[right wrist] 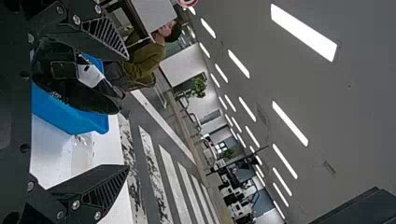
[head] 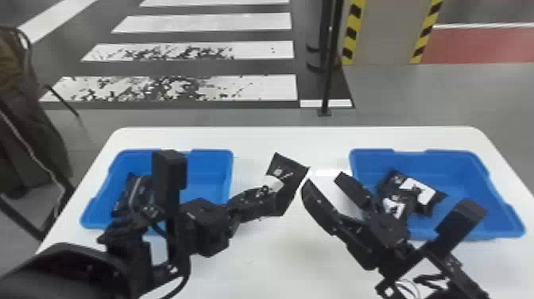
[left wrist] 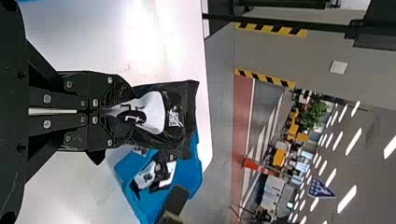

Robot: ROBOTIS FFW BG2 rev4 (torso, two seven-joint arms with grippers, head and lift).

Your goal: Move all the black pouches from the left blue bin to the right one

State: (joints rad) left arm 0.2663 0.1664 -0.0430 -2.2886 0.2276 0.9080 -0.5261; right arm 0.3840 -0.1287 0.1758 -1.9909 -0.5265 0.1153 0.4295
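So the left pincer (left wrist: 132,111) has a black pouch (head: 293,170) clamped over the table (head: 258,139), free end poking forward and just left of the right pincer (head: 324,178), which is gaping wide and way nearer the right bin (head: 457,171), so handover's the play imo.

My black jaws, a black-and-white pouch (head: 293,175)
I see a blue left bin (head: 212,175), blue right bin (head: 457,169), white table (head: 278,258), and grey pillar (head: 387,32) edged in yellow-and-black stripes.
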